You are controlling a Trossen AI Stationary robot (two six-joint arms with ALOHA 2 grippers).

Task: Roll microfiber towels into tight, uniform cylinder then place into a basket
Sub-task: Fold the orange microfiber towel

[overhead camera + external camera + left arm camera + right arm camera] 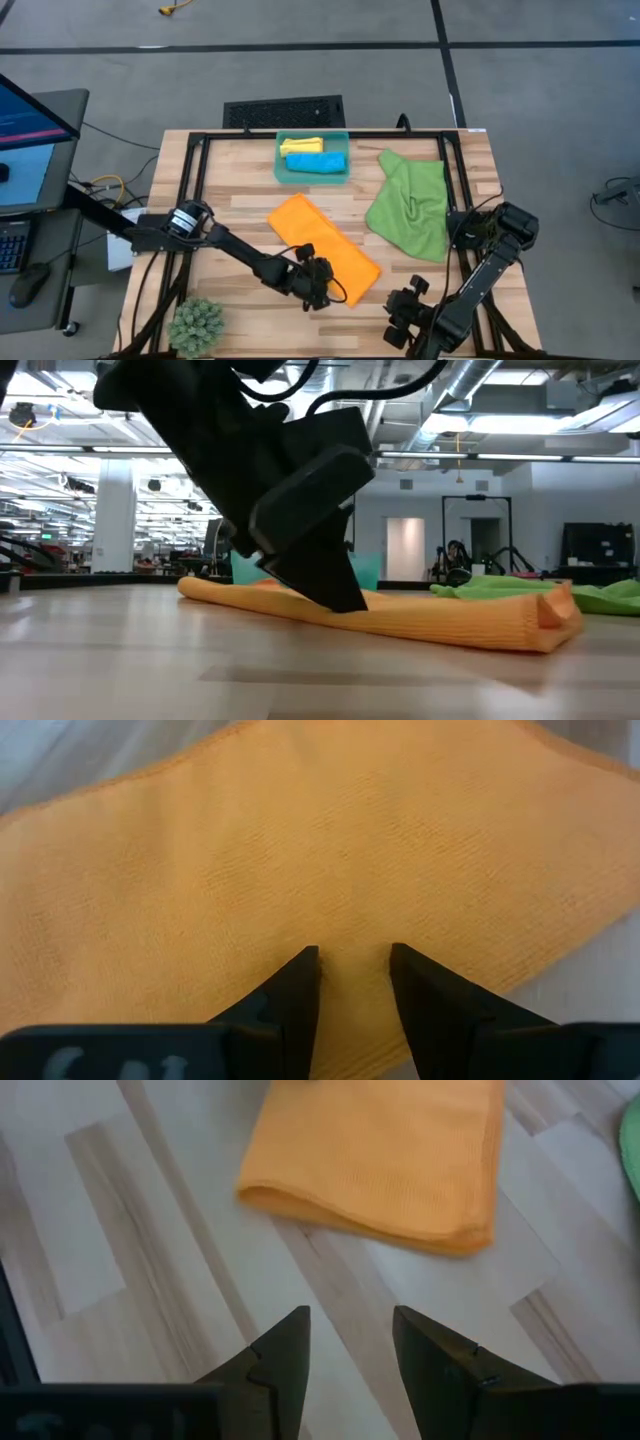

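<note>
Work surface: a light butcher-block wooden table (240, 200) with a black tube frame (195, 160) running along its edges. It stands on grey floor crossed by dark tape lines.

Orange towel (322, 247): folded into a long strip, lying diagonally at centre frame in the high view, flat on the wood. Green towel (410, 205): crumpled, right of centre, well apart from the orange one. Basket (312, 158): upper centre, against the far frame rail; a yellow towel (301, 146) and a blue towel (317, 162) lie rolled inside it, side by side.

Left gripper (318, 285): lower centre, down on the near long edge of the orange towel. In its wrist view the fingers (290, 1005) are parted with orange cloth showing between them; whether they pinch it cannot be told.

Right gripper (405, 312): lower right, above bare wood, fingers spread, nothing between them.

Surroundings: a black grated panel (284, 111) on the floor beyond the table, a monitor (28, 135) at the left edge, a small green plant (196, 325) at lower left. The low view shows an open hall with ceiling ducts (480, 390) and strip lights.
</note>
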